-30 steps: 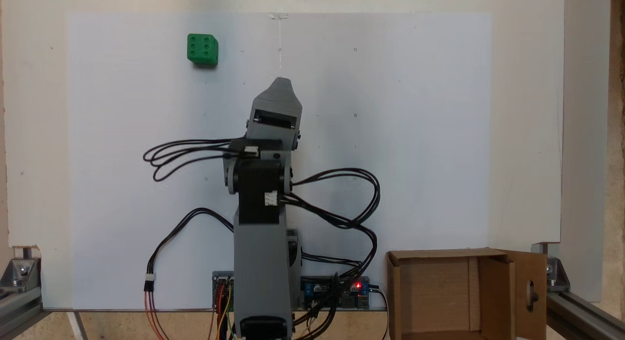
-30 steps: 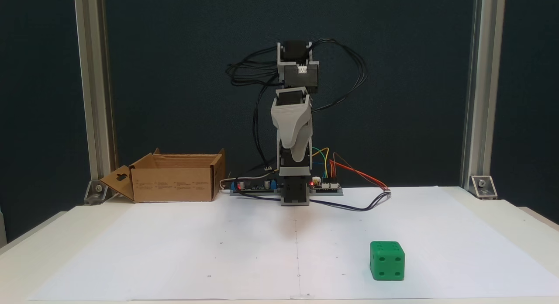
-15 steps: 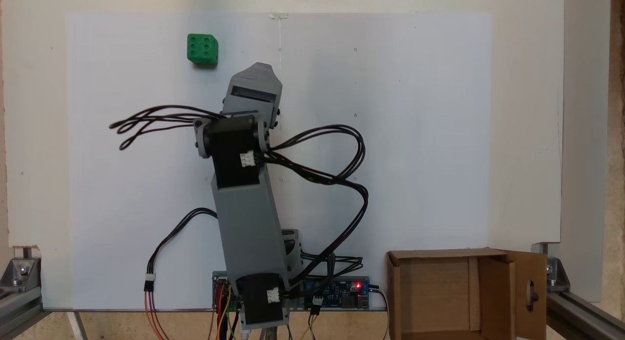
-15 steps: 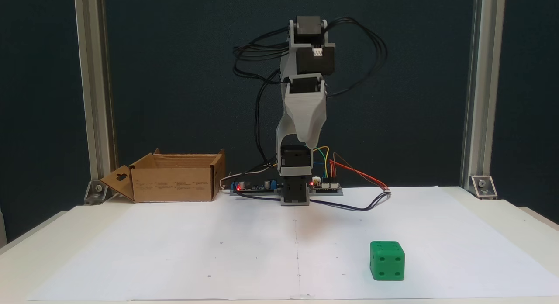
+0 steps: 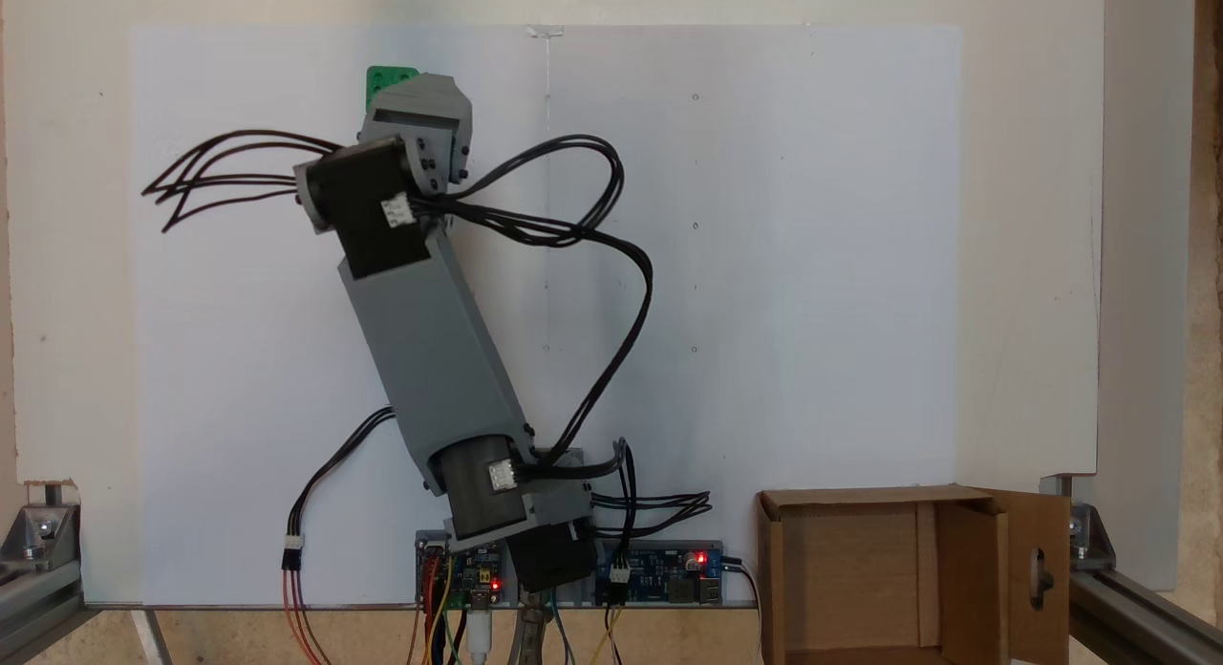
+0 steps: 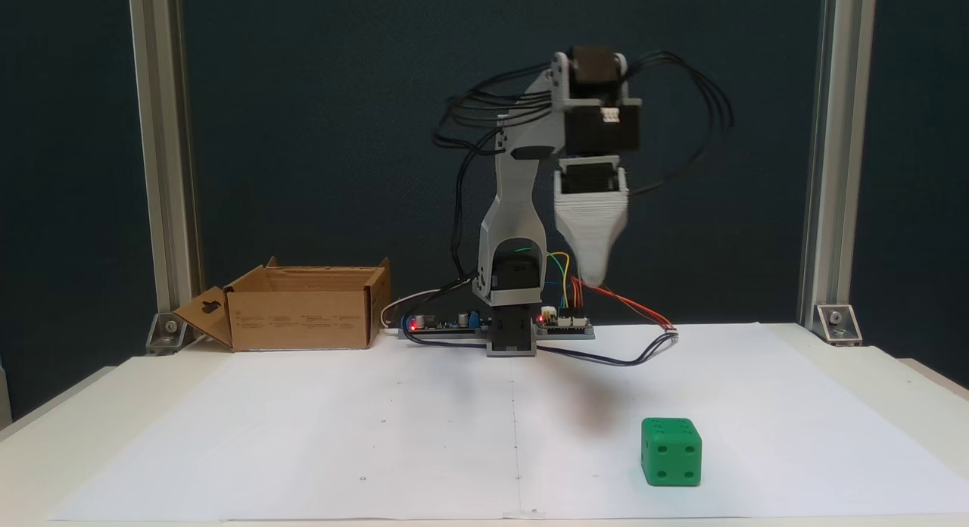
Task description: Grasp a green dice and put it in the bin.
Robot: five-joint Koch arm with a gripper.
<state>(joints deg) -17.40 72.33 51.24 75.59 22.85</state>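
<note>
The green dice (image 6: 671,451) sits on the white paper near the table's front, right of centre; from above, only its top left corner (image 5: 386,74) peeks out from behind the arm. My grey gripper (image 6: 594,277) hangs pointing down, well above the paper, to the left of and behind the dice. In the fixed view from above, the gripper (image 5: 418,90) overlaps the dice. Its jaws line up one behind the other, so only one tip shows. The bin (image 6: 299,319), an open brown cardboard box with a slotted side flap, stands beside the arm's base, at the lower right (image 5: 970,569) seen from above.
Circuit boards (image 6: 564,324) with red lights and loose coloured wires lie around the arm's base. Black cables (image 5: 583,225) loop off the arm. Aluminium posts (image 6: 825,156) stand at the table's back corners. White paper (image 5: 812,264) covers the table.
The arm has swung and reached out towards the dice. The gripper now stands over it in the fixed view from above. Dice and bin have not moved.
</note>
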